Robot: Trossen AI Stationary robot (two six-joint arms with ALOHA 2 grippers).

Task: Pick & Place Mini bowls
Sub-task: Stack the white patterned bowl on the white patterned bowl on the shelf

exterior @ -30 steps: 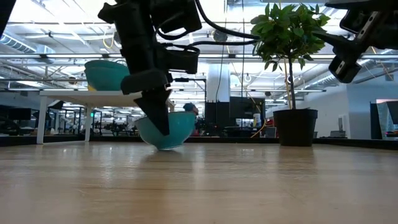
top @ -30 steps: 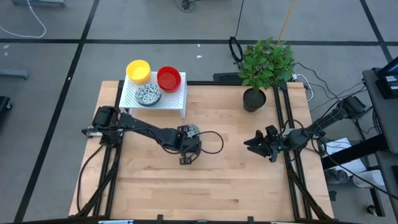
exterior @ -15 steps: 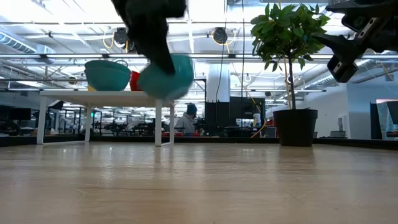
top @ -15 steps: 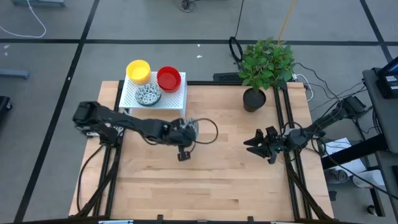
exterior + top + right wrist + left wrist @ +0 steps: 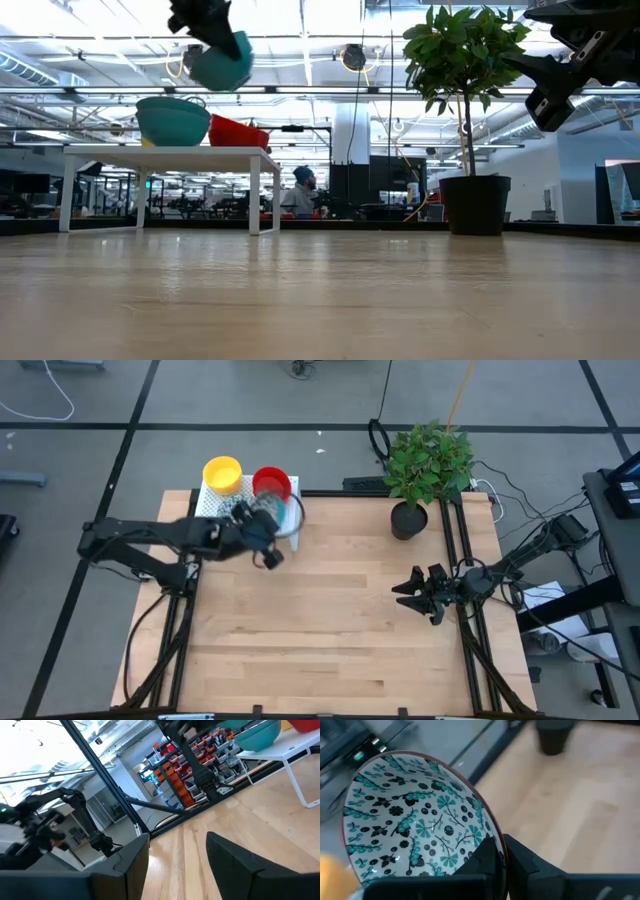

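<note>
Teal-patterned bowl (image 5: 417, 820) interior (left wrist only)

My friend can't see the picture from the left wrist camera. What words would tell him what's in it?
The left end effector is shut on the rim of a white patterned bowl with teal flowers and dark leaves inside, tilted and held in the air. Past it lie the wooden table and a black pot.

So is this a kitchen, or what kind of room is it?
Not a kitchen. It looks like a big workshop or lab: robot arms at a wooden table, taped lines on a grey floor, and shelves of orange bins in the hall behind.
</note>
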